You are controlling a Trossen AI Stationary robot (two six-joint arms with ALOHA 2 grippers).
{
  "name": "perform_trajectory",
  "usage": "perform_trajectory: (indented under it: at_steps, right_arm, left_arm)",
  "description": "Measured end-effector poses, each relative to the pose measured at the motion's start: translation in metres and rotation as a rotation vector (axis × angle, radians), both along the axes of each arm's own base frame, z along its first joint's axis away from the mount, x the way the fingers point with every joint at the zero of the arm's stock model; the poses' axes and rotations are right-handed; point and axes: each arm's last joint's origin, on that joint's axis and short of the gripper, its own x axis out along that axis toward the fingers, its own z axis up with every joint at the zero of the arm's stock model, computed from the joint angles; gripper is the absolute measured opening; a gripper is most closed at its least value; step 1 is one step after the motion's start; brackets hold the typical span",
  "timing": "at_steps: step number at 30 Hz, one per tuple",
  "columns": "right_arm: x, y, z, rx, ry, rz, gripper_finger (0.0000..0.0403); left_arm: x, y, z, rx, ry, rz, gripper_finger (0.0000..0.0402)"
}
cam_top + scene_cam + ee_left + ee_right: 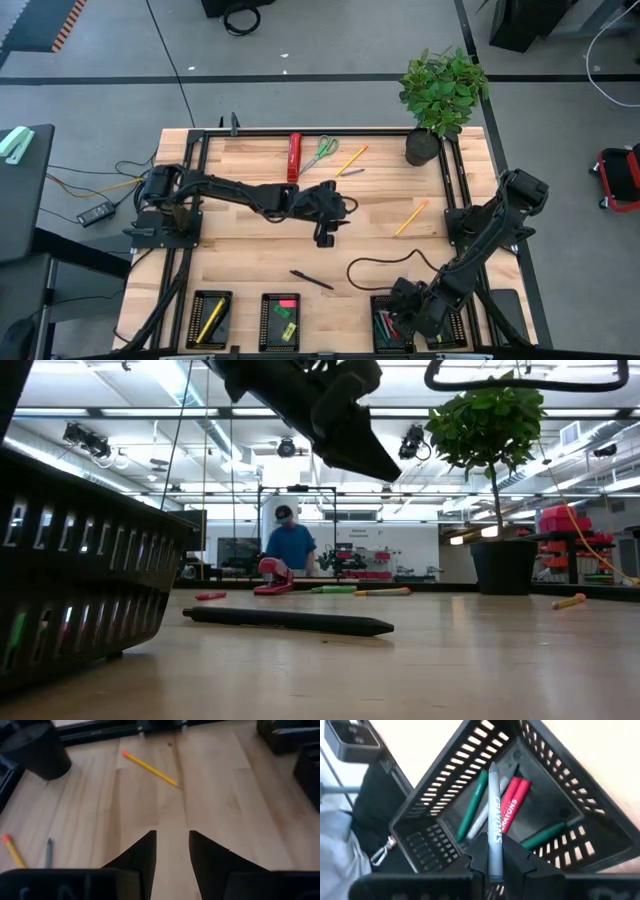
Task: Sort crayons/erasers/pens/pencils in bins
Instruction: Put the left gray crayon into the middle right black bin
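Wooden worktop (250, 255) with four black bins along the front edge. Potted plant (440, 95) at the back right corner.

Left gripper (325, 238) hanging over the middle of the worktop, fingers (142, 857) parted, holding nothing; bare wood and two yellow pencils (150, 767) past them in its wrist view.

Right gripper (495, 865) down at the front edge over the crayon bin (560, 815), pinched on a grey crayon (493, 825) — only visible from that wrist, hidden from overhead. Red and green crayons (512, 807) lying inside.

Low view only: person in blue (290, 545) way back.

Black pen (311, 280) lying loose near the front edge, pencils (210, 320) in the leftmost bin, erasers (286, 318) in the next.
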Motion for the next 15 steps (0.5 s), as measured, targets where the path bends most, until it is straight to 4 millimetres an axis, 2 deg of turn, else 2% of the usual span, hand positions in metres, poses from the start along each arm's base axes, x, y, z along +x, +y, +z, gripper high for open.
perform_trajectory:
  at_steps: [7, 15]
  right_arm:
    - [0.0014, -0.0002, 0.0016, 0.000, -0.030, -0.037, 0.0049]
    - [0.0012, -0.0001, 0.0017, -0.011, -0.034, -0.008, 0.0103]
  left_arm:
    - [-0.0031, 0.0070, -0.0045, 0.002, 0.057, 0.014, 0.0118]
    - [-0.0043, 0.0068, -0.0061, 0.002, 0.077, 0.013, 0.0116]
